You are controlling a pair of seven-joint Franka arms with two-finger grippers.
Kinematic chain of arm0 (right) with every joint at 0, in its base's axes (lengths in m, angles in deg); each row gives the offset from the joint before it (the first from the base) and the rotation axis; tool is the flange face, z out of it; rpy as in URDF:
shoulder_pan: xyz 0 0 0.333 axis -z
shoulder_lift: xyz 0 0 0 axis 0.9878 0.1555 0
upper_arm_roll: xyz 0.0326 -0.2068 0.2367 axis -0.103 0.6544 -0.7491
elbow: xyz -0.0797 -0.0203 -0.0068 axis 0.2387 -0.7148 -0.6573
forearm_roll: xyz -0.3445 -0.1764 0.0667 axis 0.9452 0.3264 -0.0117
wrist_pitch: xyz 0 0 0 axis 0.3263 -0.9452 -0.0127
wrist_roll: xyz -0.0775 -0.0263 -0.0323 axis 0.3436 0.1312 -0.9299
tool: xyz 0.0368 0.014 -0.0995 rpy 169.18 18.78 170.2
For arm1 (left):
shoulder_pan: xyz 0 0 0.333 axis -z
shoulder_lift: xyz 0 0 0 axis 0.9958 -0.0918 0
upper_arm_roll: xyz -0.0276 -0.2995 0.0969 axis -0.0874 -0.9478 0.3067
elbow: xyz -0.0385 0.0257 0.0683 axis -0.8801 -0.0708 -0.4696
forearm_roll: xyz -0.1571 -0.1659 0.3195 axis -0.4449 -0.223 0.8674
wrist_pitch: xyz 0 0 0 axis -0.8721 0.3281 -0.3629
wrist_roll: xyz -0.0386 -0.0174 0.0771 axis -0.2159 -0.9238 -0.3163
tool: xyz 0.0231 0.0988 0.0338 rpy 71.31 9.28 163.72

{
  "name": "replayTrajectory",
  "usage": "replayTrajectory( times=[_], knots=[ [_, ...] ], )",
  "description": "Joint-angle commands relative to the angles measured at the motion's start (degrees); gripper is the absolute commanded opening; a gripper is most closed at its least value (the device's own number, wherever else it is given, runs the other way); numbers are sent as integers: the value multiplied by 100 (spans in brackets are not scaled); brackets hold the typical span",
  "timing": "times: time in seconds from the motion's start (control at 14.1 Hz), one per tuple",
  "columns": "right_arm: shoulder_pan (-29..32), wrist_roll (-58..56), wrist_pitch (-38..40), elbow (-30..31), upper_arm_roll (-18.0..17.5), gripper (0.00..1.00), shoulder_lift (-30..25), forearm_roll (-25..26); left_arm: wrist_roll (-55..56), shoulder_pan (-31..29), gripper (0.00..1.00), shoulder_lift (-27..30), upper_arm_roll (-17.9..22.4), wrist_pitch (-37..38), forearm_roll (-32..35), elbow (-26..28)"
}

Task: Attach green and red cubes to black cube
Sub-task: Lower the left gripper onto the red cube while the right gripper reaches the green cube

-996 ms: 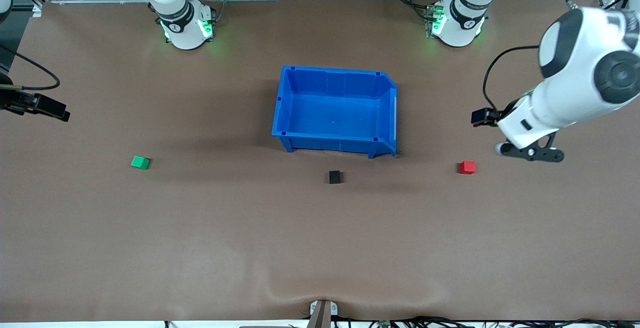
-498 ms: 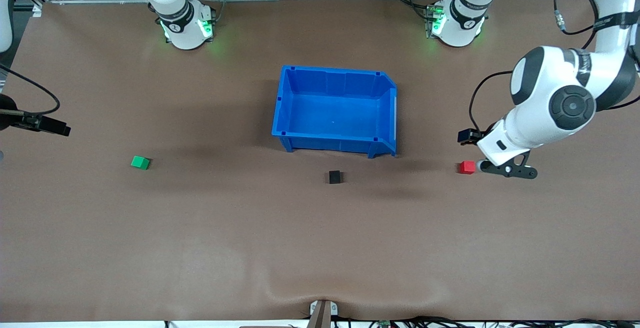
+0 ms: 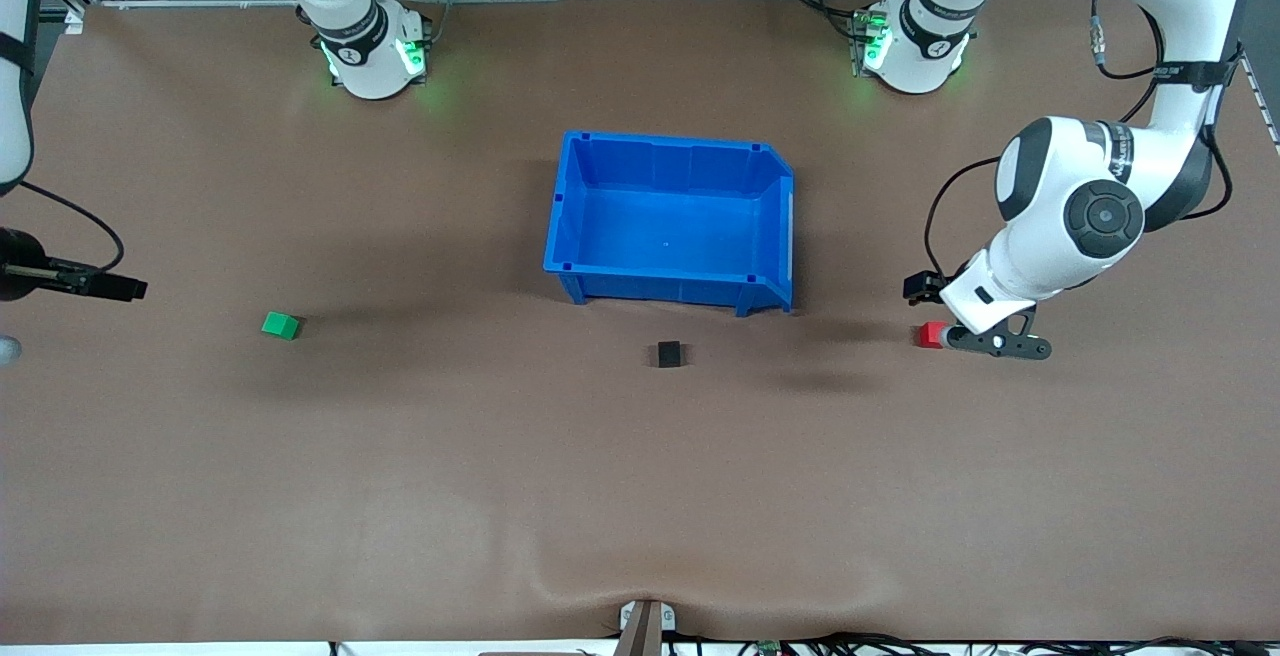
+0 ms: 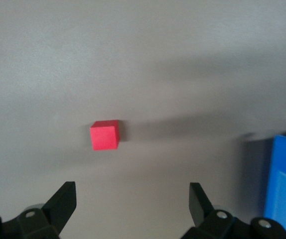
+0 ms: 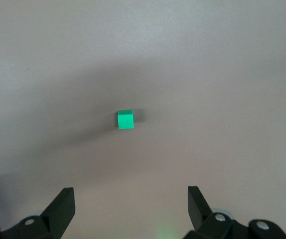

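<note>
The red cube point(image 3: 932, 335) lies on the table toward the left arm's end; it also shows in the left wrist view point(image 4: 104, 135). My left gripper point(image 3: 988, 342) is still well above it, open and empty point(image 4: 133, 199), with the cube ahead of the fingertips, not between them. The black cube point(image 3: 669, 354) lies just in front of the blue bin, nearer to the front camera. The green cube point(image 3: 281, 325) lies toward the right arm's end and shows in the right wrist view point(image 5: 125, 120). My right gripper point(image 5: 130, 201) is open and empty, well above the table short of the green cube.
The blue bin point(image 3: 575, 226) stands mid-table, and its corner shows in the left wrist view point(image 4: 285, 186). The right arm's wrist point(image 3: 40, 276) shows at the edge of the front view. The brown table surface runs wide around the cubes.
My left gripper has come down toward the red cube. The right arm's wrist has shifted along the table's edge. The cubes have not moved.
</note>
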Motion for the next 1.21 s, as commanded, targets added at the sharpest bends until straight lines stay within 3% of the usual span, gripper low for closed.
replayTrajectory(
  times=[0.0,0.28,0.57,1.14],
  knots=[
    [101,40,5,-63,-72,100,170,-99,-24,-109,100,-241,-27,-640,125,299],
    [189,58,-126,-28,-72,100,337,-195,-24,-301,100,-707,-9,-1114,573,290],
    [259,23,-644,340,-72,100,399,-230,-24,-425,100,-1130,-9,-1722,609,299],
    [312,23,-1681,885,-72,100,847,-231,-32,-425,100,-1271,-9,-1723,609,282]
  ],
)
